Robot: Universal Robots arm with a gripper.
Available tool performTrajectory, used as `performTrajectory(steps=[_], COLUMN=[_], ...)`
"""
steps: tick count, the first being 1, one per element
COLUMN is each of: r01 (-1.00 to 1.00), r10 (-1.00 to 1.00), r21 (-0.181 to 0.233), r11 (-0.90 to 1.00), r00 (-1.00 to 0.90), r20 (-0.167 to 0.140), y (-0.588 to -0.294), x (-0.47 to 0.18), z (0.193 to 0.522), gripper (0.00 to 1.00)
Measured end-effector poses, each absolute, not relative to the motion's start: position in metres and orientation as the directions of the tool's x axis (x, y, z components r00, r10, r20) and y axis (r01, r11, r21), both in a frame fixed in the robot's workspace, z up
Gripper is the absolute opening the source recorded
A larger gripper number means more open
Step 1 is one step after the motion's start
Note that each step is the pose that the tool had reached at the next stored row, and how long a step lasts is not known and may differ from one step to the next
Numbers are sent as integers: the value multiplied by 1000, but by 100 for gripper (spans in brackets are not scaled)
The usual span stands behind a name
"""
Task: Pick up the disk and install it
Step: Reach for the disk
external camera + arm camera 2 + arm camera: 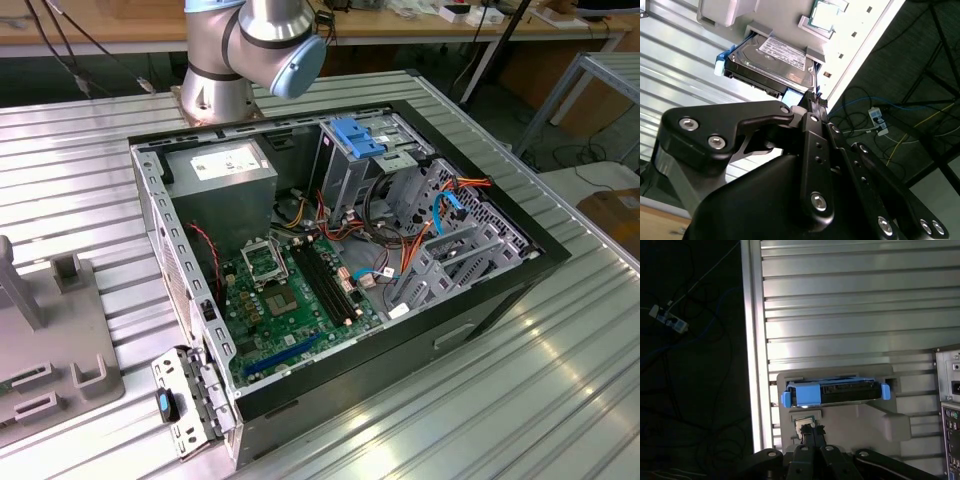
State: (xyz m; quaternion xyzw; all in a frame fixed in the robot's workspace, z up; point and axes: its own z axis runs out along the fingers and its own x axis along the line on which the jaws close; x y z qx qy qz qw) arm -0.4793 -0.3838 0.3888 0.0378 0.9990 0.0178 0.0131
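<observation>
Pick step, grasp not made. Disk (840, 392) sat in holder (867, 417) slot. Gripper (812, 430) hung over holder, close to disk edge, clenched on nothing; contact unclear. Judgement: pick needed jaws opened, then straddling disk body. Computer case (340, 250) stood well apart from holder.

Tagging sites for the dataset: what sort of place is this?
Probably a robotics lab or test workshop: a robot arm standing on a ribbed aluminium table, an opened computer case on it, and the disk parked in a grey fixture.
</observation>
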Motion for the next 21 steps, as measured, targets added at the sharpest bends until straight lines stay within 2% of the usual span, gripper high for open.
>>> performTrajectory(steps=[21], r01=[75], r10=[76], r21=[36], r11=[997], r00=[-997], r20=[-25], y=[-382], x=[-485], z=[389], gripper=[11])
